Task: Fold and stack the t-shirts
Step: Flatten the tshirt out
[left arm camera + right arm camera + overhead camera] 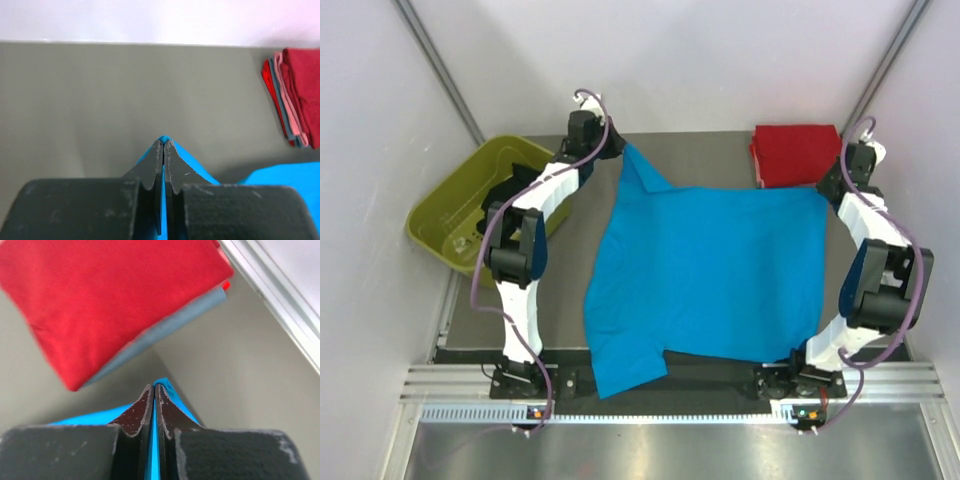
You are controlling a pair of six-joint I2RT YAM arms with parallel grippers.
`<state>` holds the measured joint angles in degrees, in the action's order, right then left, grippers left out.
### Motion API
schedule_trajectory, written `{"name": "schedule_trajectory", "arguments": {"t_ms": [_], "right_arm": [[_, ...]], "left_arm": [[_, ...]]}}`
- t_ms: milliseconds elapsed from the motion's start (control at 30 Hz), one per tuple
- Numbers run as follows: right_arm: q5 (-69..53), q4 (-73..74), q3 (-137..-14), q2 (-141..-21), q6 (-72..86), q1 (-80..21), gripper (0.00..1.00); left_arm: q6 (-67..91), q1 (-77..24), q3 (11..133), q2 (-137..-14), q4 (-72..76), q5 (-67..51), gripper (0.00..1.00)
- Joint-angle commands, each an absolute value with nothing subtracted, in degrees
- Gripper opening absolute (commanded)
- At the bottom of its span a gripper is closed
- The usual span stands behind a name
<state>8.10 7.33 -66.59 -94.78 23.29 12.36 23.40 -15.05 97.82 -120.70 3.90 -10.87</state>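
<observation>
Grey tabletop (710,150), white walls (720,60), turquoise t-shirt (710,270) spread across

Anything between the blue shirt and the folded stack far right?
Nothing visible: left gripper and right gripper are each shut on a far corner of the turquoise t-shirt, and the red-topped stack lies just beyond.

Bright, even light; soft shadows.
Top view sharp; wrist views soft up close, red stack (110,305) edges blurred; mild sheen on metal plate (670,452).
</observation>
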Motion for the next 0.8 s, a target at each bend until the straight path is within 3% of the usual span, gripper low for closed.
{"name": "schedule_trajectory", "arguments": {"t_ms": [0,267,767], "right_arm": [[4.8,11.9,-75.8,-88.6,21.7,12.7,0.0],[0.5,23.9,-88.4,-77.3,22.1,12.8,0.0],[6.9,38.2,-97.6,-52.2,21.3,12.8,0.0]], "left_arm": [[21.3,-14.9,103.1,-113.8,2.5,-6.9,0.0],[19.3,-14.8,116.5,-102.1,-14.5,-1.1,0.0],[19.6,-14.9,106.6,-70.2,-17.5,0.6,0.0]]}}
